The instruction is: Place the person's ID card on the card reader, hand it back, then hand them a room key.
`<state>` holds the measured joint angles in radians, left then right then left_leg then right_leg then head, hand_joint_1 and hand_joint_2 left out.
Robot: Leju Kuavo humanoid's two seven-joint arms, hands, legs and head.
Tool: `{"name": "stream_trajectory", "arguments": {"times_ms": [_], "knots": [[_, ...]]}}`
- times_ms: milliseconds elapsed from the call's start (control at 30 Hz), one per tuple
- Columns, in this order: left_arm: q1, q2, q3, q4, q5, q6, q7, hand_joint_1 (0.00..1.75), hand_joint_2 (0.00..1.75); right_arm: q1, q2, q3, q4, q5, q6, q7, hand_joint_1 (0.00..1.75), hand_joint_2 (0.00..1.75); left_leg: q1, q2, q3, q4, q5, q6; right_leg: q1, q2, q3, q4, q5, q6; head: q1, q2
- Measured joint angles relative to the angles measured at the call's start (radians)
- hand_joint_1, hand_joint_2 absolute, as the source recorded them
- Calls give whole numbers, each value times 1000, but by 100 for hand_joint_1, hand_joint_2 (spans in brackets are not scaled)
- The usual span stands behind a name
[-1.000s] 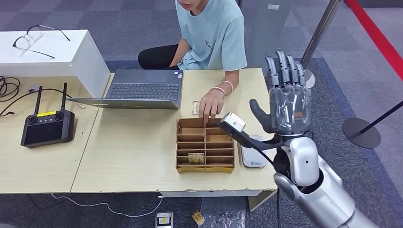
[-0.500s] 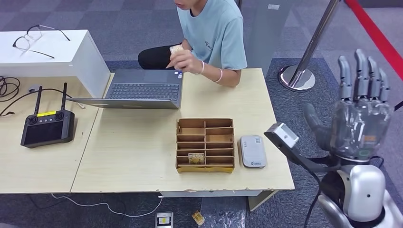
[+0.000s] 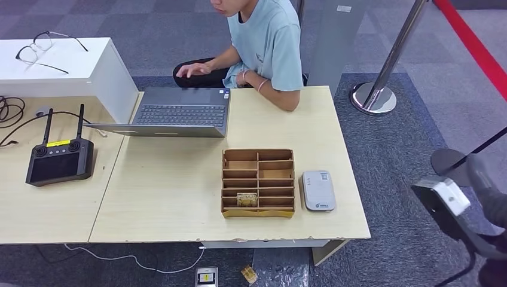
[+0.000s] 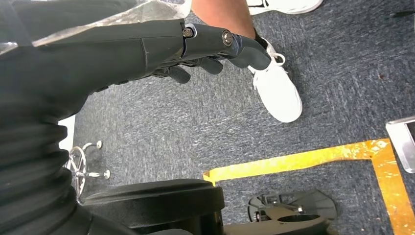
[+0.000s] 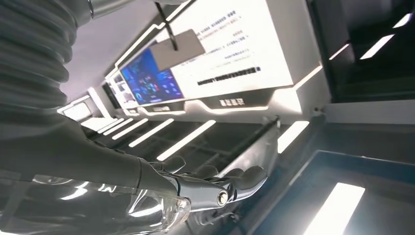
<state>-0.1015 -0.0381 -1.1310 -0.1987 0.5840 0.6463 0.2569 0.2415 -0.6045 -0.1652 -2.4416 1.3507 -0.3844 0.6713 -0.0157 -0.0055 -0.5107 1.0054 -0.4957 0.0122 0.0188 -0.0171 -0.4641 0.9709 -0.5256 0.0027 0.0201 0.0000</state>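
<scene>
Both hands empty: left hand (image 4: 195, 46) fingers loosely curled, right hand (image 5: 195, 188) fingers together. I'd pinch that thin, light, stiff pale key card (image 3: 245, 198), lower-centre in the brown slotted cardboard organiser (image 3: 258, 212), by its exposed edge.

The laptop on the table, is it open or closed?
Open. In the head view the laptop shows its keyboard facing up, and the lid stands up with its back toward the robot.

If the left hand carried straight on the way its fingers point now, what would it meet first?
Probably the person's white shoe: in the wrist view the left hand, holding nothing, points its fingers toward it over grey carpet. Depth is unclear, so it may pass above.
</scene>
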Motion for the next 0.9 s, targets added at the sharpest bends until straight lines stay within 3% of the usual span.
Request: {"name": "stream_trajectory", "arguments": {"times_ms": [200,433,633,900], "knots": [[0,0,5,0,7,6,15,0,175,130,82,-173,101,-132,-164,-57,0,175,0,0,0,0,0,0,0,0,0,0,0,0,0,0],[-1,0,16,0,18,12,47,0,175,153,193,-297,347,-256,-269,-101,0,175,0,0,2,0,0,0,0,0,1,0,0,0,0,0],[-3,0,21,0,21,14,73,0,175,93,288,-324,651,-330,-302,-138,0,175,0,0,2,-1,0,0,0,0,2,0,0,0,0,0],[-7,0,21,0,13,10,95,0,175,-93,386,-332,1211,-472,-303,-254,0,175,0,2,4,-1,0,0,1,2,2,0,0,-1,0,0]]}}
